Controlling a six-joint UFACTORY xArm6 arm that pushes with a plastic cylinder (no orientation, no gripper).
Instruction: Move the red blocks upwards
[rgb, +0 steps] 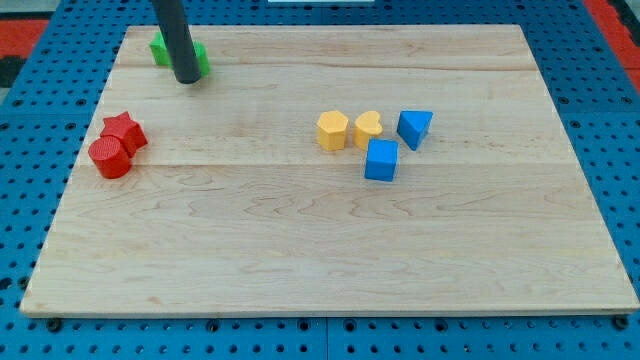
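Note:
A red star block (124, 131) and a red round block (109, 157) touch each other near the board's left edge, the round one just below the star. My tip (188, 79) stands on the board near the view's top left, above and to the right of the red blocks and well apart from them. The rod partly hides a green block (161, 48) right behind it.
A yellow hexagon block (332, 130), a yellow heart block (368, 128), a blue triangle block (414, 127) and a blue cube (381, 160) cluster at the middle right. The wooden board (320, 250) ends near the red blocks at the left edge.

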